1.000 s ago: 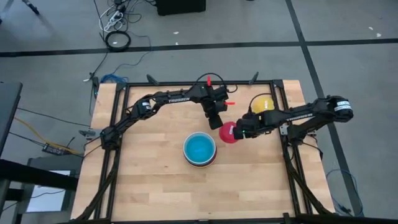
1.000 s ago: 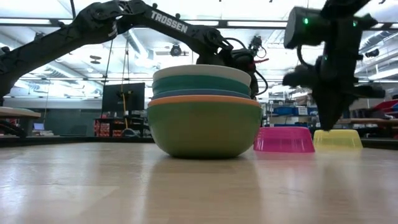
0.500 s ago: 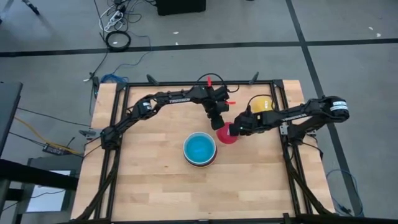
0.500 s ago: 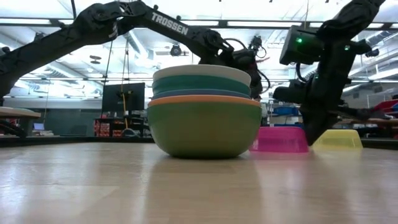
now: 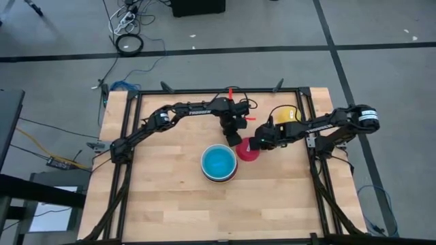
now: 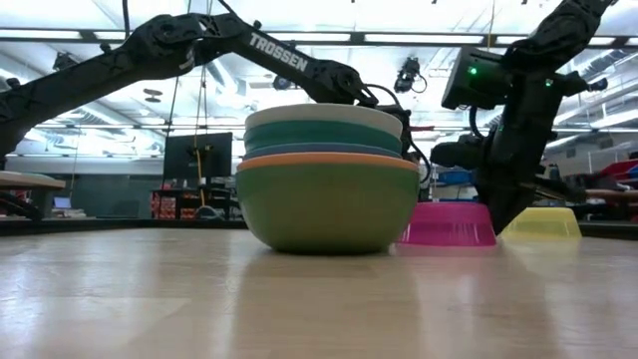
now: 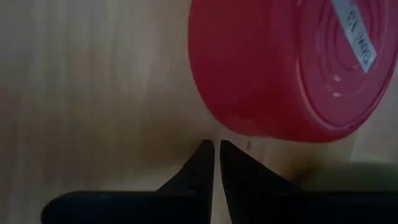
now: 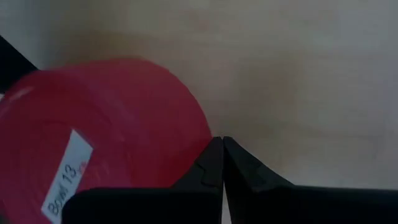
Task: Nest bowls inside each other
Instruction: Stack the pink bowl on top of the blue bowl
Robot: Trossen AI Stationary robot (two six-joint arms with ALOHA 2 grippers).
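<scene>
A red bowl [image 5: 248, 152] lies upside down on the table, rim down, right of a nested stack of bowls [image 5: 218, 163]. In the low view the stack [image 6: 327, 189] shows green at the bottom and white on top. A yellow bowl [image 5: 285, 113] lies upside down at the far right. My left gripper [image 5: 234, 140] is shut, tips down at the red bowl's far-left rim. My right gripper [image 5: 255, 143] is shut and stands at the bowl's right side. The stack hides my left gripper in the low view. My left gripper points its shut fingertips [image 7: 207, 149] down at the table just beside the red bowl's rim [image 7: 236, 132]; I cannot tell whether they touch it. My right gripper has its shut fingertips [image 8: 211, 149] against the red bowl's side wall [image 8: 198, 134], slanting down from the table's right. The bowl stays rim down on the table.
The yellow bowl [image 6: 541, 222] lies behind my right arm near the table's far right corner. A black frame [image 5: 218, 90] runs along the table's edges. Bare wood [image 5: 163, 197] lies toward the near edge and on the left.
Both grippers have come down toward the table beside the red bowl. My right gripper has also moved toward the table's left, up to the bowl's side. Both have stayed shut.
</scene>
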